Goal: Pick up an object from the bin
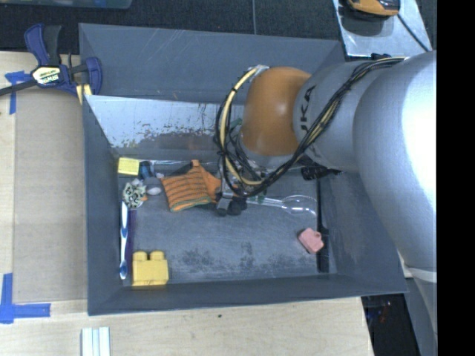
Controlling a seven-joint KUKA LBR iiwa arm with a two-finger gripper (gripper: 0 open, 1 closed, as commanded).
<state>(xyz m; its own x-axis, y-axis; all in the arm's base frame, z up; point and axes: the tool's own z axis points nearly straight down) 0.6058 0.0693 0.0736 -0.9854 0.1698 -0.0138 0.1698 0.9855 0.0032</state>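
Gripper [230, 205] low mid-bin, just beside the orange ribbed cloth [189, 189]; cloth lies toward the bin [100, 221] left wall from it, long axis left-right. I can't tell whether it's open or closed.

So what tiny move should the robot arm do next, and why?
Probably nudge the gripper a little toward the view's left, over the orange ribbed cloth. The gripper sits at that cloth's right edge, with a clear plastic piece on its other side, so centring on the cloth looks the surest grab.
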